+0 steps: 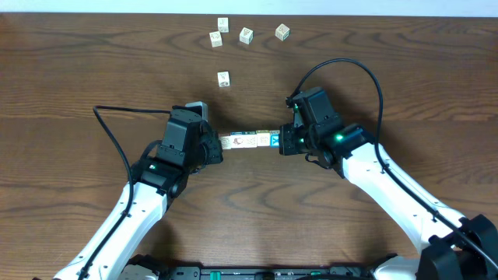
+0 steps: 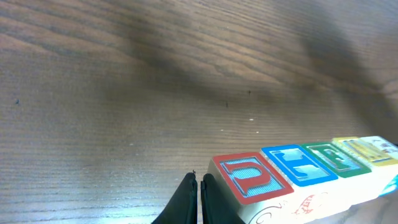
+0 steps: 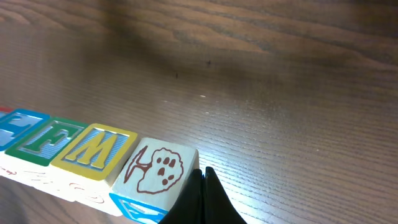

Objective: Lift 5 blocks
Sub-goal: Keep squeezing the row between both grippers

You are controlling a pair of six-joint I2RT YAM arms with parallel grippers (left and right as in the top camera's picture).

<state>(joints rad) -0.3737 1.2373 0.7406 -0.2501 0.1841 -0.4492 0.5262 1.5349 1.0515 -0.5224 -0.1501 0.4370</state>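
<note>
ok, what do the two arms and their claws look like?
The left arm and right arm have white tubular links and boxy black wrist housings, each with a small green light. A thin black cable loops off each wrist. The left claw and right claw have slim, black, tapered fingers.

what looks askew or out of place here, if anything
Nothing stands out. The row of blocks runs straight, end to end, between the shut left gripper and right gripper. Spare cubes lie loose farther back.
</note>
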